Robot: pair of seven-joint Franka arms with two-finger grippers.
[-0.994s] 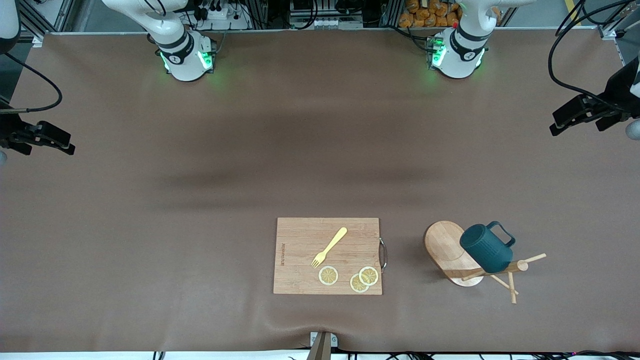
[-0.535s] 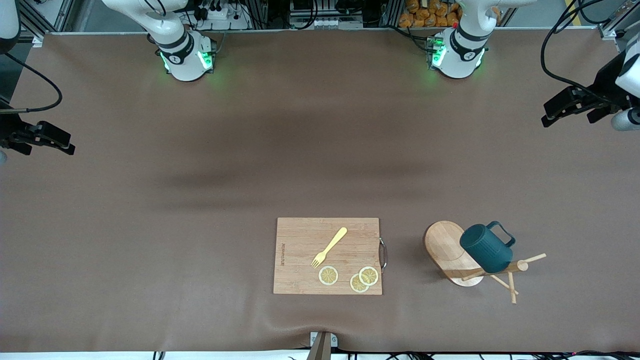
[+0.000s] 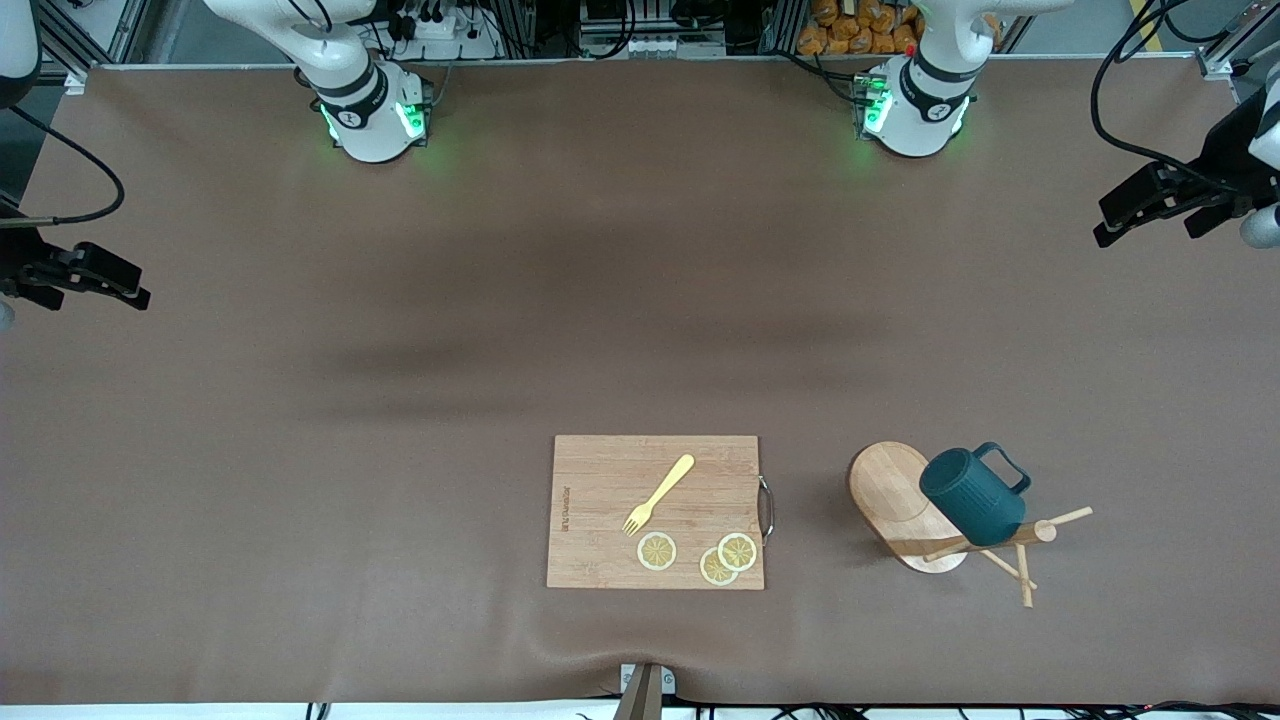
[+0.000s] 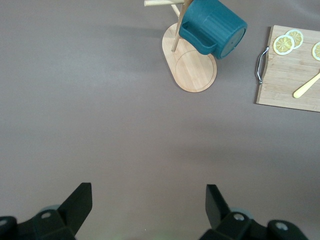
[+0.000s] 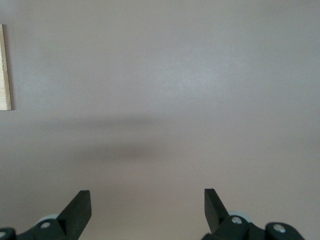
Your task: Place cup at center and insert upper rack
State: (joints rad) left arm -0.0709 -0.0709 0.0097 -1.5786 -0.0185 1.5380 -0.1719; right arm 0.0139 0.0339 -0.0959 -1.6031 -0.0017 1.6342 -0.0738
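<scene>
The teal cup (image 3: 972,496) hangs on a peg of the wooden rack (image 3: 905,505), toward the left arm's end of the table and beside the cutting board (image 3: 600,470), not at the centre. So the placing looks undone. The left gripper (image 3: 1150,205) and right gripper (image 3: 95,272) hover at the table's ends, fingers apart and empty.

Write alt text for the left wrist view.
The open left gripper hangs over bare brown table. Farther off, a teal cup hangs on a wooden rack, beside a cutting board holding lemon slices.
</scene>
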